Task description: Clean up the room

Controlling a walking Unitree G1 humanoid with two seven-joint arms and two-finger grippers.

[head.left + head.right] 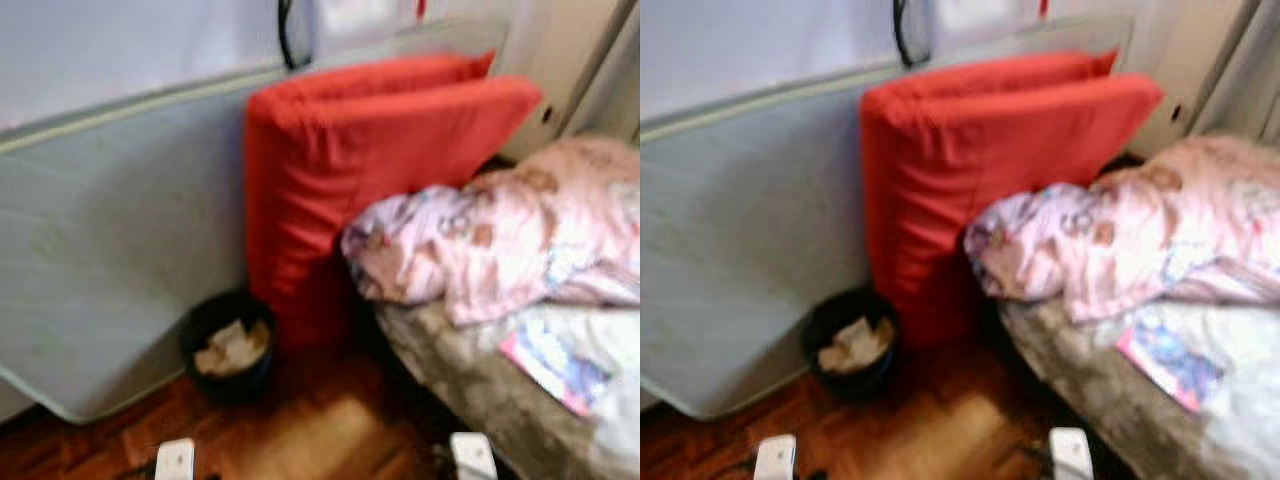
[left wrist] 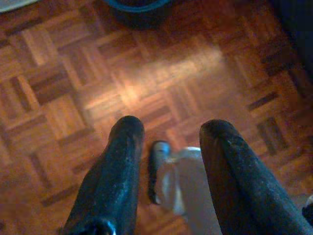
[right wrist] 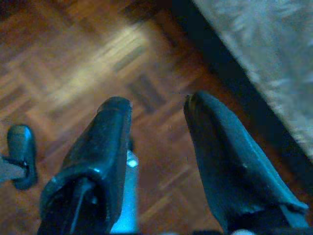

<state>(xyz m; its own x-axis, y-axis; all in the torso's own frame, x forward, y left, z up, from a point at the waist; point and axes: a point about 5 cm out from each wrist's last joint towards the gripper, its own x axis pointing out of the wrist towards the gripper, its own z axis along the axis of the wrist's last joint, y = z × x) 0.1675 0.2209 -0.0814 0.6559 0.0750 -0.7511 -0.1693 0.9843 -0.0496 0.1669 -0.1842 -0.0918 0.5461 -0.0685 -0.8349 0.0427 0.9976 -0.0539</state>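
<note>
Largest in my head views was a pale grey-green padded panel leaning on the wall, then a thick red fabric cushion standing upright against it. A bed with a mottled grey cover came next, ahead of my right jaws; a rumpled pink patterned quilt lay heaped on it, beside a flat pink-and-blue booklet. Ahead of my left jaws stood a small round black waste bin holding crumpled pale paper, touching the cushion's foot, on brown parquet floor.

Left gripper: fingers parted, holding nothing, pointing down at bare parquet; the bin's rim sat well beyond the tips. Right gripper: fingers likewise spread and empty, with the bed edge just beside one finger.

I judged the tidying barely begun: the quilt was unmade and the booklet loose, while paper already sat in the bin.

Both head views were blurred. The bed's far end was cut off, the booklet's print was unreadable, and the pale shape between my left fingers was probably the robot's own foot.
</note>
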